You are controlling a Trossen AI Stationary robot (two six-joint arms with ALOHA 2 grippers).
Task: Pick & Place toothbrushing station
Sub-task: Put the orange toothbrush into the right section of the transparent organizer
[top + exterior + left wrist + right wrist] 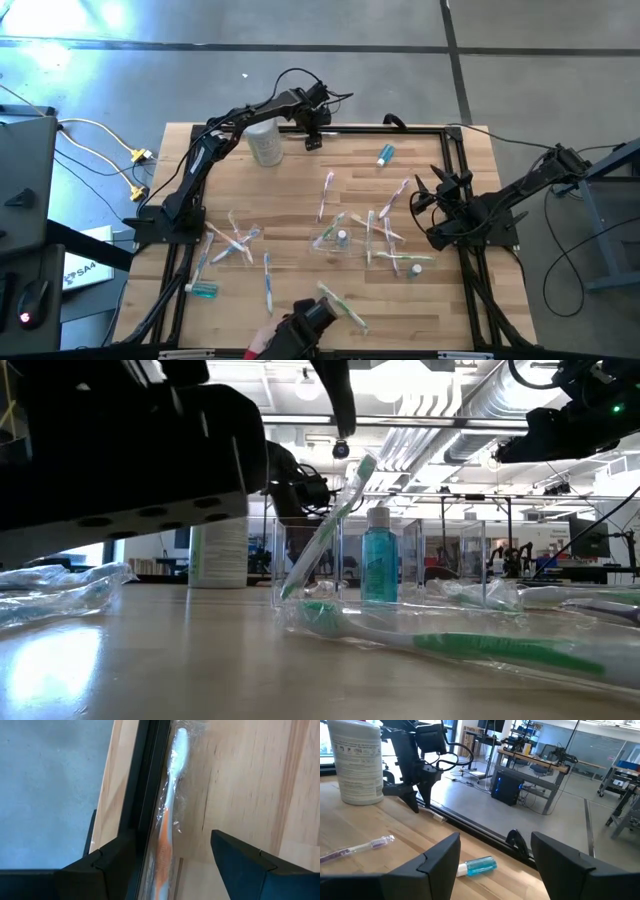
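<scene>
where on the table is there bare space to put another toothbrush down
Bare wood lies between the white cylinder and the teal bottle, and along the right edge below the right hand. The middle around the clear cup is crowded with toothbrushes.

Wooden table (300, 190), light planks, black frame rail along its edges. Landmark: clear plastic cup (338, 240), standing near the table's middle. White cylinder (265, 143) well away from the cup, toward the far left corner. Teal bottle toward the far right. Wrapped toothbrushes (328, 195) scattered on all sides of the cup. Second teal bottle (204, 289) near-left of the cup. One orange-handled wrapped brush (167, 820) lies against the far rail.
</scene>
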